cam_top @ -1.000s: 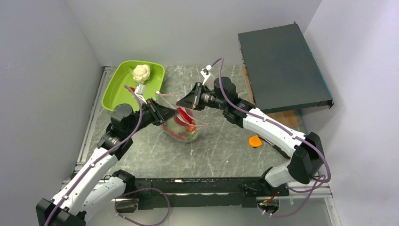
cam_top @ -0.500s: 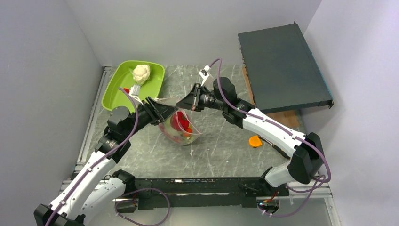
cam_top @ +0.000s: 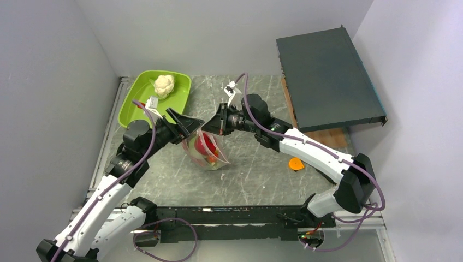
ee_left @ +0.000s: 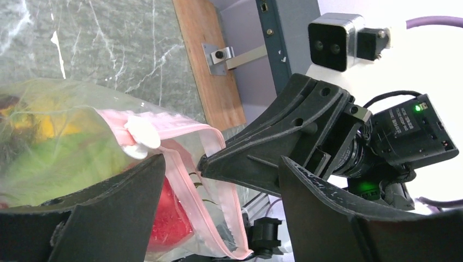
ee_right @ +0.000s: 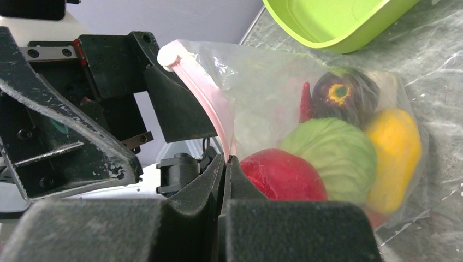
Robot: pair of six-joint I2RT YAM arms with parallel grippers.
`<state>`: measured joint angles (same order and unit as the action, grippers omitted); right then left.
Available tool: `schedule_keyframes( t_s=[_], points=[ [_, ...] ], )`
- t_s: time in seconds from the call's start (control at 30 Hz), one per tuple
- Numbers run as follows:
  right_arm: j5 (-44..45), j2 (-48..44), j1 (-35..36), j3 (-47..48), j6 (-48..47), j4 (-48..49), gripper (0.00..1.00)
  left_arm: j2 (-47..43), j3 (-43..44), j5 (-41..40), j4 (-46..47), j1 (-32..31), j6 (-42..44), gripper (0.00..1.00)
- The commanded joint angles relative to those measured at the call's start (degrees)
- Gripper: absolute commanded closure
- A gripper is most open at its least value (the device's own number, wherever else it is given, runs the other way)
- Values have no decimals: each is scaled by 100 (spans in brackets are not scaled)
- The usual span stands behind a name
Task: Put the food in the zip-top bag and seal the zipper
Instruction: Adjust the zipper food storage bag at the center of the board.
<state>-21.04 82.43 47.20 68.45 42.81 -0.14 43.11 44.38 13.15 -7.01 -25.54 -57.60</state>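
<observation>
Now the right gripper (ee_right: 224,159) pinches the zipper (ee_right: 200,90); the left gripper (ee_left: 221,164), spread beside it, should retreat without snagging it.

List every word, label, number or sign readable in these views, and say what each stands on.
No readable text anywhere.
The left arm's white tag and the right arm's white tag are too small to read.
</observation>
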Motion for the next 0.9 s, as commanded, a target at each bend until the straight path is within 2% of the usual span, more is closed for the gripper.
schedule_keyframes(
  t_s=[0.0, 0.3, 0.47, 0.53, 0.63, 0.87],
  points=[
    [22, -75, 101, 348, -494, 41, 100, -108, 371, -256, -713, -4, -650, 19],
    [19, 48, 308, 633, -1138, 40, 100, 384, 1714, -804, -3303, 0, -1405, 23],
    [36, 216, 402, 763, -1301, -143, 100, 540, 2182, -835, -4256, 3, -1706, 23],
    [10, 288, 436, 796, -1327, -144, 100, 513, 2306, -911, -4526, -4, -1711, 17],
    [-54, 377, 476, 840, -1303, -121, 100, 415, 2275, -1028, -4706, -3, -1638, 15],
    [-25, 529, 669, 1048, -1455, -228, 100, 236, 1797, -924, -4395, 2, -1757, 20]
  ],
)
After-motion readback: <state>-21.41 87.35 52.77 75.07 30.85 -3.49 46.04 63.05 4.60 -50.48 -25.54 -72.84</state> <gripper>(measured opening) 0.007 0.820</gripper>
